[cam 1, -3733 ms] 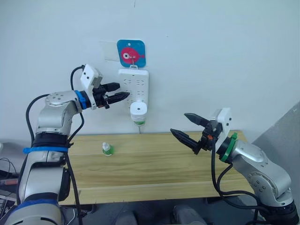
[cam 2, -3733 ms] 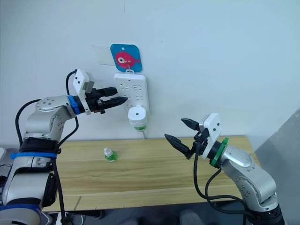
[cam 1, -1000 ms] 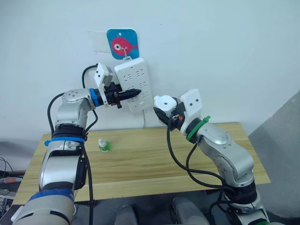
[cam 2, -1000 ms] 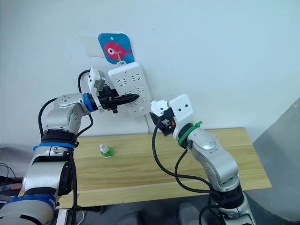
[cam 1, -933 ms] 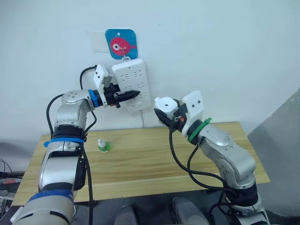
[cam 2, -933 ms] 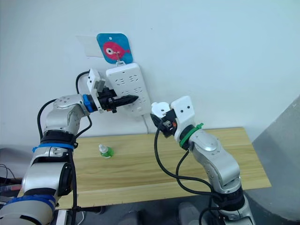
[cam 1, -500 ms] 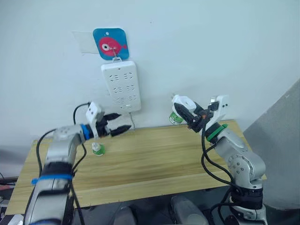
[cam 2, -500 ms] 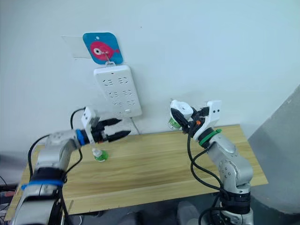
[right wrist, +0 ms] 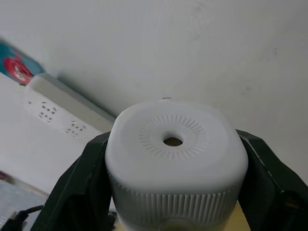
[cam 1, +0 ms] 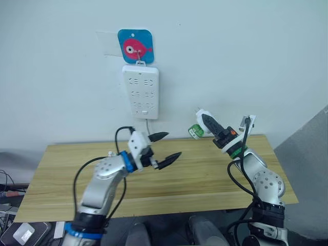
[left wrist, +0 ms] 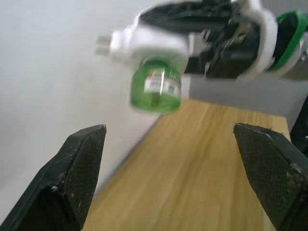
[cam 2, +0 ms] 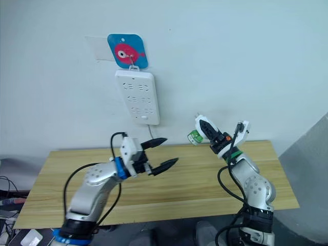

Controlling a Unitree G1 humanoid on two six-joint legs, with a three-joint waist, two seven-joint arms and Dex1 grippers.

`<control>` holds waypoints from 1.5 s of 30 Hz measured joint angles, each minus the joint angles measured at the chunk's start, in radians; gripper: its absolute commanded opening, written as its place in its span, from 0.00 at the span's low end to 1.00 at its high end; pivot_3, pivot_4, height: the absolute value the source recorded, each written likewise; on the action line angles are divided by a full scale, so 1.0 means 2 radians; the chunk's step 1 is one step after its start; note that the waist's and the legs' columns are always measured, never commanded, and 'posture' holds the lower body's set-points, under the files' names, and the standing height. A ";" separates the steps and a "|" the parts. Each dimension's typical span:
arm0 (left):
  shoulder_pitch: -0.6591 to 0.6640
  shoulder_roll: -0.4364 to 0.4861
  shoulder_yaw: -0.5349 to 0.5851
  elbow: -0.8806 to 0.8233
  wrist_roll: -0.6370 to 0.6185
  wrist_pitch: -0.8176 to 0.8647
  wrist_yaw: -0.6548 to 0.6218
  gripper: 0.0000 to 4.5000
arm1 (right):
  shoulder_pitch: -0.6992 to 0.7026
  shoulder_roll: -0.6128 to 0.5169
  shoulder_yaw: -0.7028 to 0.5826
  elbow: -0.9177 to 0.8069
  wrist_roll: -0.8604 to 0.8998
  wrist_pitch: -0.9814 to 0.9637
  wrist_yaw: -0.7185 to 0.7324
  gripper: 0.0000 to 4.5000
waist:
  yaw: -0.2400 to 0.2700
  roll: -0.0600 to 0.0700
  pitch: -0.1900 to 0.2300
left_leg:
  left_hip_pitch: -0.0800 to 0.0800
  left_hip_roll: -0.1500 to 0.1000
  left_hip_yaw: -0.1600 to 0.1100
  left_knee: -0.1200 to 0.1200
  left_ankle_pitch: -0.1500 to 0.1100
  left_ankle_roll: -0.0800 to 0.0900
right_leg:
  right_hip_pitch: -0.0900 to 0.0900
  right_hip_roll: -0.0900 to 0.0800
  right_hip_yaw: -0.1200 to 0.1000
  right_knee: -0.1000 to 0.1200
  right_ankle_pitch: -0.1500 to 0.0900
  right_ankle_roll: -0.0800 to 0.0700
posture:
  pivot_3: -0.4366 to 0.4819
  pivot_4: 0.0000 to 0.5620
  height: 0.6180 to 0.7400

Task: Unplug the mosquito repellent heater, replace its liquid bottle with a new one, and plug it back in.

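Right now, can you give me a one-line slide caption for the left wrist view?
Open left hand faces the unplugged mosquito repellent heater, green liquid bottle attached, held in the right hand.

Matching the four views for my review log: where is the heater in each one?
Left eye: heater in the right gripper, above the table's far edge.
Right eye: same spot.
Left wrist: ahead, bottle attached.
Right wrist: centre, vent showing.
Shared landmark: power strip.
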 measured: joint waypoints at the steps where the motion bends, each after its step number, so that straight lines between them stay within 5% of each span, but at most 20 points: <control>1: -0.013 -0.012 -0.006 0.016 0.007 -0.016 0.005 1.00 | 0.000 -0.001 -0.006 0.001 0.018 0.007 -0.005 0.67 | 0.001 0.000 0.000 | 0.000 0.000 0.000 0.000 0.000 0.000 | 0.000 0.000 0.000 0.000 0.000 0.000 | 0.33 0.16 1.00; 17: -0.071 -0.072 -0.030 0.126 0.066 -0.144 0.065 1.00 | 0.009 -0.020 -0.006 -0.001 0.111 0.020 -0.056 0.67 | 0.000 0.002 -0.003 | 0.000 0.000 0.000 0.001 0.000 0.000 | 0.000 0.000 0.000 0.000 0.000 0.000 | 0.30 0.14 1.00; 20: -0.074 -0.074 -0.030 0.133 0.069 -0.150 0.068 0.87 | 0.012 -0.023 -0.004 -0.001 0.116 0.018 -0.058 0.67 | -0.001 0.002 -0.004 | 0.000 0.000 0.000 0.001 0.000 0.000 | 0.000 0.000 0.000 0.001 0.000 0.000 | 0.30 0.14 1.00; 33: -0.070 -0.088 -0.048 0.131 0.066 -0.155 0.075 0.02 | 0.012 -0.033 -0.002 -0.001 0.126 0.006 -0.080 0.67 | -0.009 0.004 -0.011 | 0.000 0.000 0.000 0.001 0.000 0.000 | 0.000 0.000 0.000 0.001 0.000 0.000 | 0.30 0.13 1.00; 37: -0.070 -0.086 -0.048 0.129 0.066 -0.155 0.082 0.14 | 0.013 -0.034 -0.001 -0.001 0.129 0.005 -0.081 0.67 | -0.009 0.004 -0.012 | 0.000 0.000 0.000 0.001 0.000 0.000 | 0.000 0.000 0.000 0.001 0.000 0.000 | 0.30 0.13 1.00; 45: -0.058 -0.081 -0.049 0.124 0.066 -0.154 0.075 0.70 | 0.013 -0.034 0.008 -0.005 0.145 0.004 -0.082 0.67 | -0.010 0.004 -0.014 | 0.000 0.000 0.000 0.001 0.000 0.000 | 0.000 0.000 0.000 0.001 0.000 0.000 | 0.29 0.13 1.00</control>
